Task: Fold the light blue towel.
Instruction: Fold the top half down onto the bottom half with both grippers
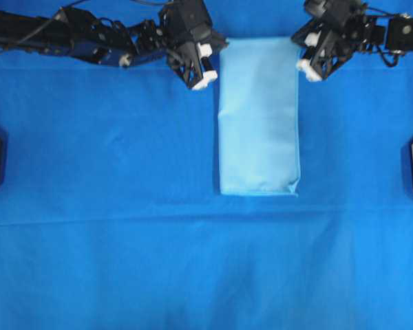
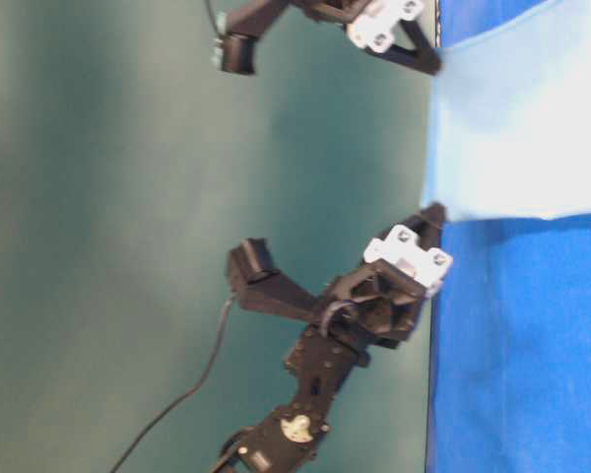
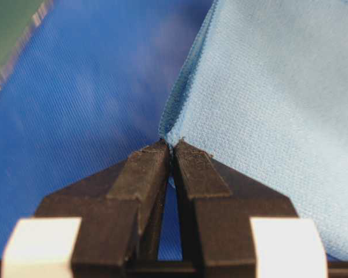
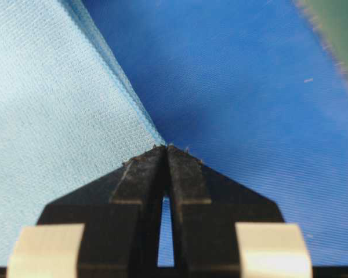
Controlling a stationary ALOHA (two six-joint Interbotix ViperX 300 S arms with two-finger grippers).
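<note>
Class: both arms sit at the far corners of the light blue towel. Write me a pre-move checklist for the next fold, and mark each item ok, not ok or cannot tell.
1. Left end effector shut on a towel corner: ok.
2. Right end effector shut on the other far corner: ok.
3. Towel already folded to a narrow strip: ok.
4. Strip lying flat, near edge square: ok.
5. Both layers caught in each grip: cannot tell.
6. Table cloth pinched along with the towel: cannot tell.
</note>
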